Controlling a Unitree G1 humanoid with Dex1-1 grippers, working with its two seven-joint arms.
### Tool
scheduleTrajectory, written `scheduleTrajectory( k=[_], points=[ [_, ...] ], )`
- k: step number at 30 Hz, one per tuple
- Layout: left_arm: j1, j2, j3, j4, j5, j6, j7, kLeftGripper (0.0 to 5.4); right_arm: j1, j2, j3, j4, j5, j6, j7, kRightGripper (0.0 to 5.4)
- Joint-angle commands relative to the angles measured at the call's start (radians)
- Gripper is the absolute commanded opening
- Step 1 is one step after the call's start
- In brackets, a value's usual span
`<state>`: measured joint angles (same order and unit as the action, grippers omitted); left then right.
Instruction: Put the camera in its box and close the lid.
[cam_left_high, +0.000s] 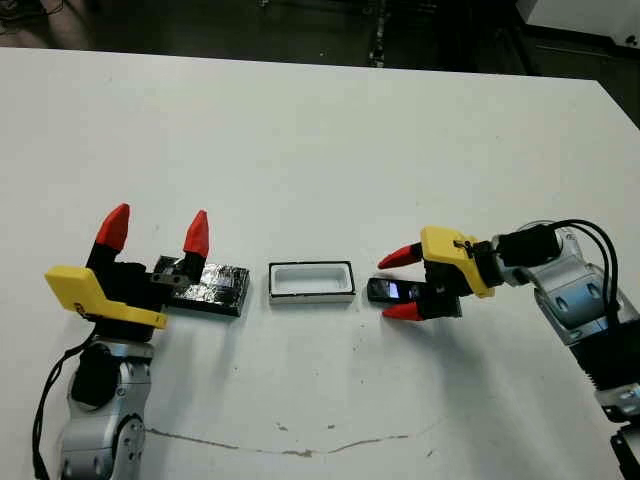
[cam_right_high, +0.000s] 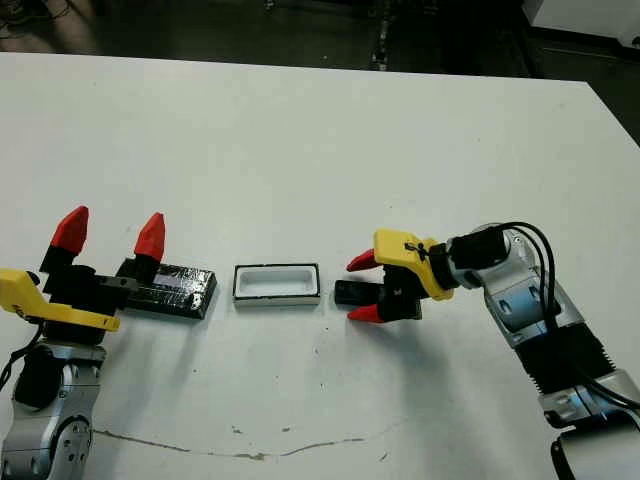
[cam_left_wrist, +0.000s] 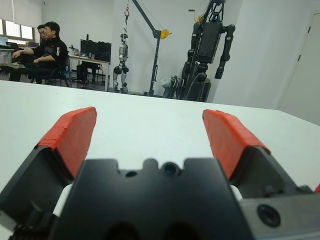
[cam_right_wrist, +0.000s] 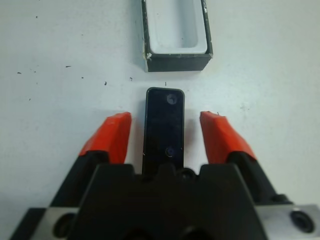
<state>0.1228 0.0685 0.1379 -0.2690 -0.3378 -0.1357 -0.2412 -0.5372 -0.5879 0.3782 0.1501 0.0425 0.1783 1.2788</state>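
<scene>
Between my right claw's (cam_right_wrist: 165, 137) spread fingers: camera (cam_right_wrist: 164, 125) flat on desk (cam_left_high: 320, 130), ungripped, just short of box (cam_left_high: 311, 281) | looks light, stiff, slick; I'd pinch its long edges mid-length | left claw (cam_left_high: 155, 238) released, empty, by lid (cam_left_high: 212, 286)

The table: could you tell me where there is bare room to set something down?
The far half of the table is bare, as is the near strip. The middle row is crowded: lid, box, camera, with both grippers there.
</scene>
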Motion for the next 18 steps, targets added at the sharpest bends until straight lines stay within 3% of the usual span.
scheduleTrajectory(
  k=[1, 4, 9, 18],
  points=[
    [0.01, 0.0, 0.002, 0.012, -0.001, -0.007, -0.005, 5.4, 0.026, -0.014, -0.006, -0.002, -0.01, 0.001, -0.017, 3.01],
    [0.01, 0.0, 0.002, 0.01, 0.001, -0.007, -0.003, 5.4, 0.028, -0.014, -0.007, -0.006, -0.007, 0.009, -0.02, 2.52],
    [0.011, 0.0, 0.002, 0.012, 0.005, -0.011, -0.001, 5.4, 0.028, -0.005, -0.015, 0.018, 0.01, -0.038, -0.013, 1.7],
    [0.011, 0.001, 0.001, 0.012, 0.003, -0.01, -0.002, 5.4, 0.014, -0.008, -0.027, 0.035, 0.011, -0.037, -0.022, 1.66]
  ],
)
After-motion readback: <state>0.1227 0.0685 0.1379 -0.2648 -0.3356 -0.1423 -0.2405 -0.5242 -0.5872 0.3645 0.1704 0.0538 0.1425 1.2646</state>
